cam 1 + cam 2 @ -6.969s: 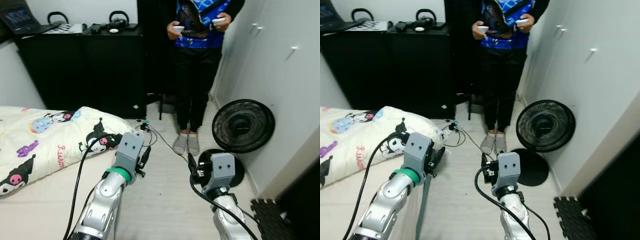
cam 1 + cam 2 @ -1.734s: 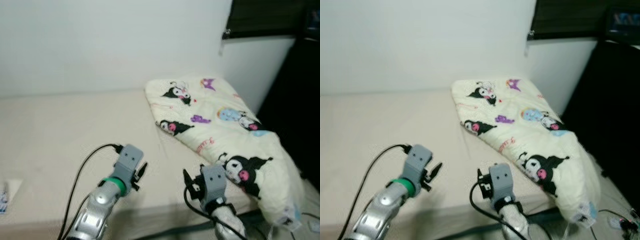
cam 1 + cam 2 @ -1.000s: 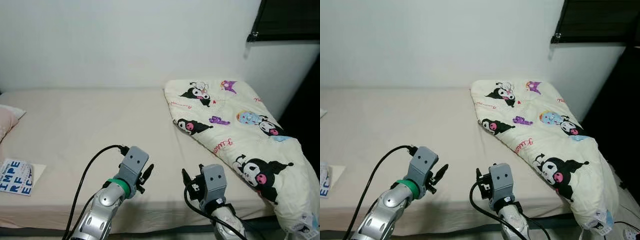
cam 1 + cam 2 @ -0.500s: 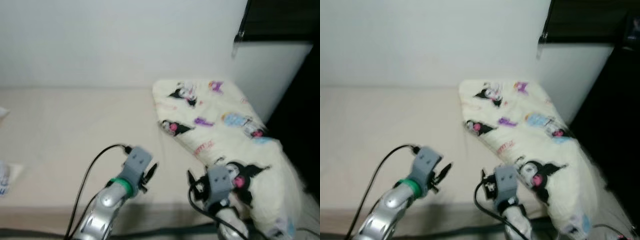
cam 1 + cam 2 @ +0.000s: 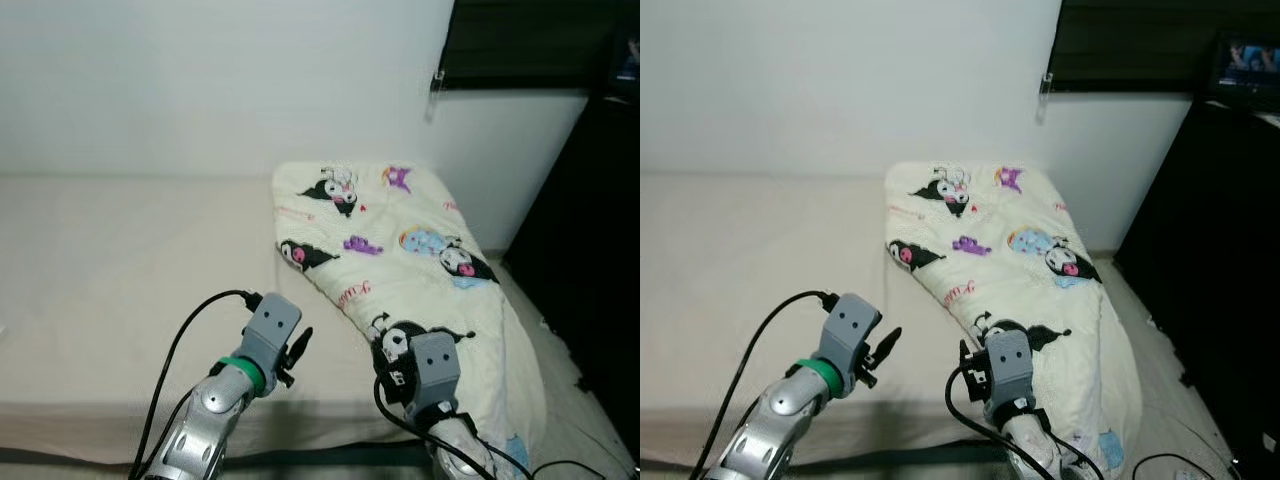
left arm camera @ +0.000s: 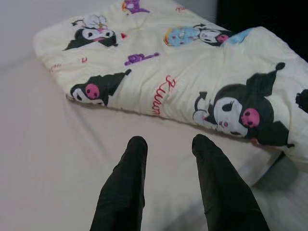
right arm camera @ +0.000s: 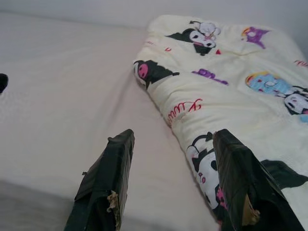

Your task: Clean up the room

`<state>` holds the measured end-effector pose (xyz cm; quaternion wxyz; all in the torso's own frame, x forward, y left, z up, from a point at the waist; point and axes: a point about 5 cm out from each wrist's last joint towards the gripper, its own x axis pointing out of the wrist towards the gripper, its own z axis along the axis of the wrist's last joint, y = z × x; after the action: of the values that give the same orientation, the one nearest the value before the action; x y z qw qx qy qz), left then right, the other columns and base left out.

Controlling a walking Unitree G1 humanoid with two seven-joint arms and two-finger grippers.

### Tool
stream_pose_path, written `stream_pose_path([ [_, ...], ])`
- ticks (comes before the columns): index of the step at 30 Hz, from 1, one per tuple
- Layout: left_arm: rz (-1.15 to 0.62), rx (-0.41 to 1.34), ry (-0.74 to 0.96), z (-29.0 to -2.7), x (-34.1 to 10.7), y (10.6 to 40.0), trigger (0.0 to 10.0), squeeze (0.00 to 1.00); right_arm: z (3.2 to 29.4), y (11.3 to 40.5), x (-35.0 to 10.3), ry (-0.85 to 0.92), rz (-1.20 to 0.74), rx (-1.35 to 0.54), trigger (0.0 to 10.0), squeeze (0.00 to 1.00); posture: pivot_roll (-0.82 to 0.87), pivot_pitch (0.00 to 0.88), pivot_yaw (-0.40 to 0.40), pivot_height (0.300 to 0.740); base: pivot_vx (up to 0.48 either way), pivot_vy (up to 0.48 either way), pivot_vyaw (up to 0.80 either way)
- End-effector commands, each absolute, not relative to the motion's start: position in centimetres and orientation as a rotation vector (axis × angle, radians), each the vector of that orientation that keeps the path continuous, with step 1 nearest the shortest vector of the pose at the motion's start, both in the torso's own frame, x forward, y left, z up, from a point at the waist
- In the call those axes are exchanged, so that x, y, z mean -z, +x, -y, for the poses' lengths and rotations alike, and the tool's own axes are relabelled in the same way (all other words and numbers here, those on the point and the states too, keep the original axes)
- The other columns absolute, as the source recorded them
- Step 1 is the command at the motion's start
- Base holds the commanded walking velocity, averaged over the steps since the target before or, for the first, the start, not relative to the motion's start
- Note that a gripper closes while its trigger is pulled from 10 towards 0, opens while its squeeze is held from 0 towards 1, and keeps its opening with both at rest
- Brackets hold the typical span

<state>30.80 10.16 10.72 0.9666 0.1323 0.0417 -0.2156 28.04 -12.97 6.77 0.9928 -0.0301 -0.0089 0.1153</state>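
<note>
Cartoon-print folded blanket [image 5: 400,265] on beige bed [image 5: 120,270], right side.

You've got a cream blanket [image 5: 400,260] covered in black-and-pink cartoon characters with purple and blue ones mixed in, on a plain beige bed [image 5: 120,270], white wall [image 5: 200,80], black cabinet [image 5: 1220,260].

The bed [image 5: 110,270] lies bare to the left and far back to the wall [image 5: 200,80], open for reaching. A folded quilt [image 5: 420,270] covers its right end, running near to far and draping over the near edge. Right of it, a dark cabinet [image 5: 600,230] narrows the floor [image 5: 590,440].
</note>
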Motion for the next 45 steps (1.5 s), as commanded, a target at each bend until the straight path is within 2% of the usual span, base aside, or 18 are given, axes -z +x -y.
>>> stream_pose_path([
  [1, -0.115, 0.417, 0.272, -10.7, -10.2, 30.8, 10.0, 0.0, 12.9, 27.8, -6.4, -0.055, 0.0, -0.231, 10.0, 0.0, -0.16, 0.032, 0.072, 0.74, 0.0, 0.0, 0.0],
  [9, -0.122, 0.405, 0.265, -10.8, -10.2, 30.9, 10.0, 0.0, 12.9, 27.8, -6.4, -0.052, 0.001, -0.231, 10.0, 0.0, -0.16, 0.031, 0.074, 0.74, 0.0, 0.0, 0.0],
  [15, -0.097, 0.411, 0.251, -10.6, -10.6, 31.0, 10.0, 0.0, 12.9, 27.8, -6.4, -0.051, 0.001, -0.231, 10.0, 0.0, -0.16, 0.03, 0.074, 0.74, 0.0, 0.361, 0.0],
  [30, -0.074, 0.445, 0.235, -10.2, -10.8, 30.5, 10.0, 0.0, 12.9, 27.7, -6.3, -0.049, -0.002, -0.227, 10.0, 0.0, -0.16, 0.035, 0.074, 0.74, 0.0, 0.0, 0.0],
  [38, -0.082, 0.445, 0.238, -10.3, -10.6, 30.5, 10.0, 0.0, 13.6, 28.0, -6.5, -0.051, 0.006, -0.16, 10.0, 0.0, -0.16, 0.036, 0.073, 0.74, 0.0, 0.0, 0.0],
  [45, -0.087, 0.438, 0.243, -10.5, -10.5, 30.6, 10.0, 0.0, 14.4, 28.4, -6.8, -0.028, 0.014, -0.099, 10.0, 0.0, -0.16, 0.031, 0.073, 0.71, 0.0, 0.0, 0.0],
])
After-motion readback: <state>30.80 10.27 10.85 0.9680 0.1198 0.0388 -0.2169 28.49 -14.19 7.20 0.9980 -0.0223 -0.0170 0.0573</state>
